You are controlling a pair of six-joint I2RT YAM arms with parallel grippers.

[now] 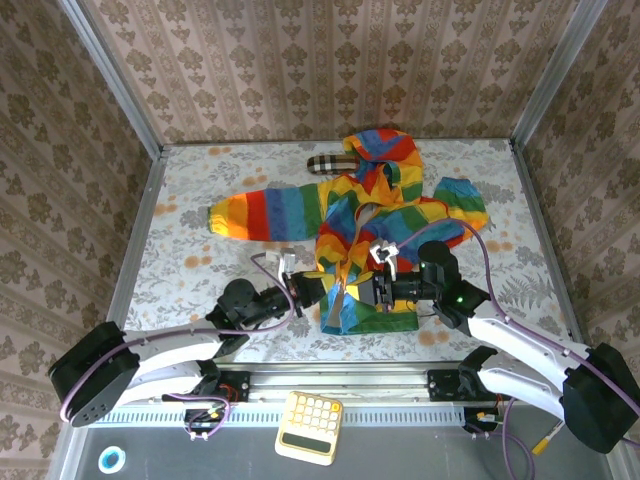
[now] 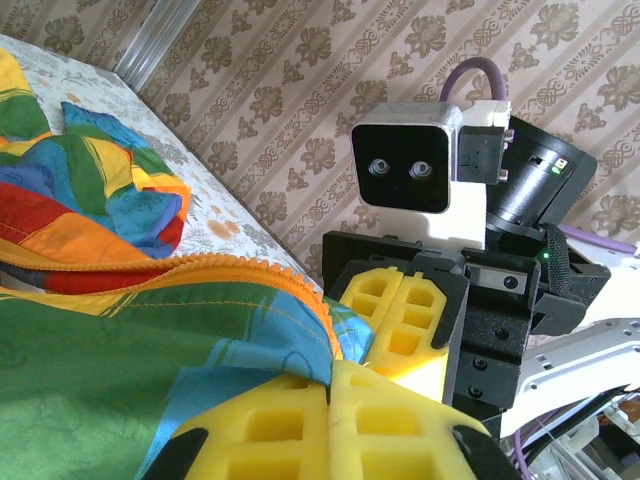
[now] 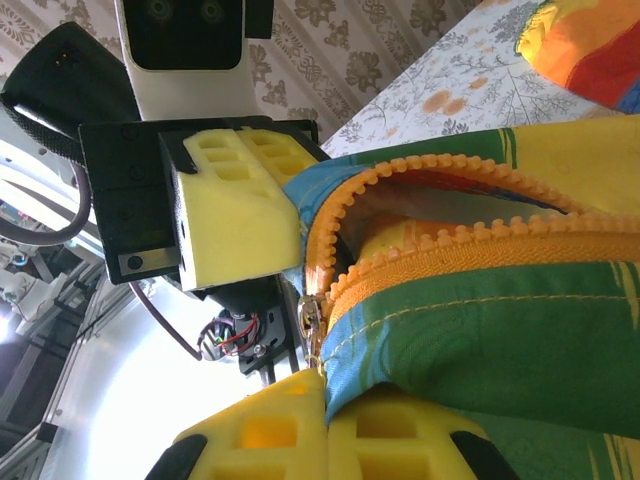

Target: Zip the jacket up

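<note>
The jacket [image 1: 375, 215] lies in the middle of the table [image 1: 200, 290], its bottom by the near edge. The left gripper [image 1: 312, 288] and right gripper [image 1: 372, 290] each pinch that bottom hem tight, one on each side of the orange zipper [image 3: 450, 250]. A hard tug could pull the cloth free or jam the teeth.

The jacket [image 1: 410, 215] is thin, matt woven cloth; its zipper [image 3: 450, 255] has chunky plastic teeth on stitched tape. Against the jacket, the left gripper [image 2: 330, 400] pads [image 2: 270, 430] are matt yellow moulded plastic.
</note>
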